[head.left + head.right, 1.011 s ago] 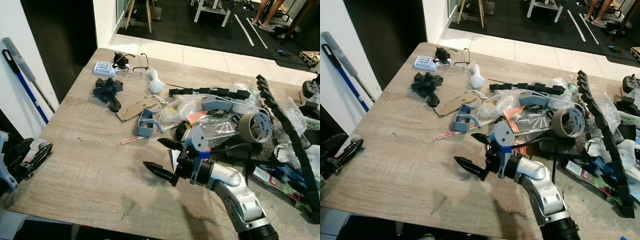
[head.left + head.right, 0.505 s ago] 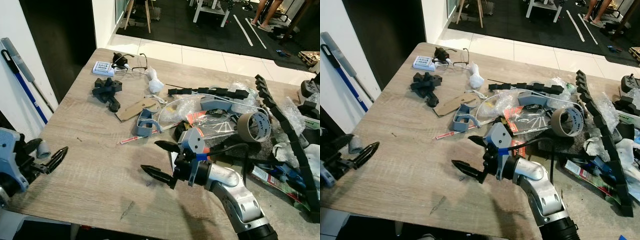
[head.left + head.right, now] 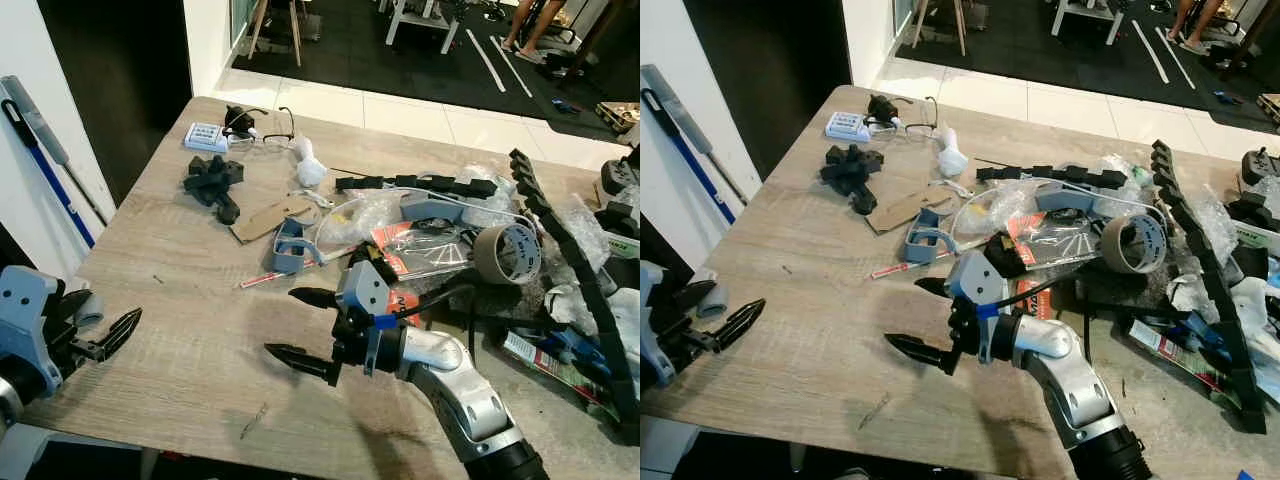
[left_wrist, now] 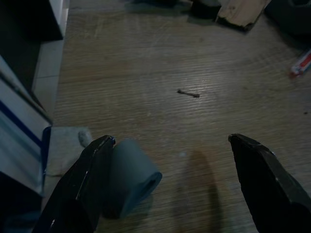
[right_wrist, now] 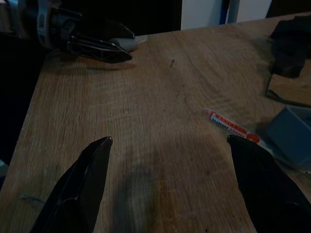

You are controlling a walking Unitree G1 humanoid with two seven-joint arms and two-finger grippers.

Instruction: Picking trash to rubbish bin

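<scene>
Right gripper shifted leftward, spread wide over table

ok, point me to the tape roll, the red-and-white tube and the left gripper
tape roll [image 3: 512, 254], left eye view, on its outer band
red-and-white tube [image 5: 229, 124], right wrist view, mid-body
left gripper [image 3: 732, 325], right eye view, between its fingertips

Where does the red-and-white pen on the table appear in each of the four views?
Left eye view: red-and-white pen on the wood, just before the blue-grey bracket.
Right eye view: pen beside the same bracket.
Left wrist view: pen far off, beyond the pin.
Right wrist view: pen close, next to the bracket.
Shared landmark: the small dark pin on bare wood.
</scene>
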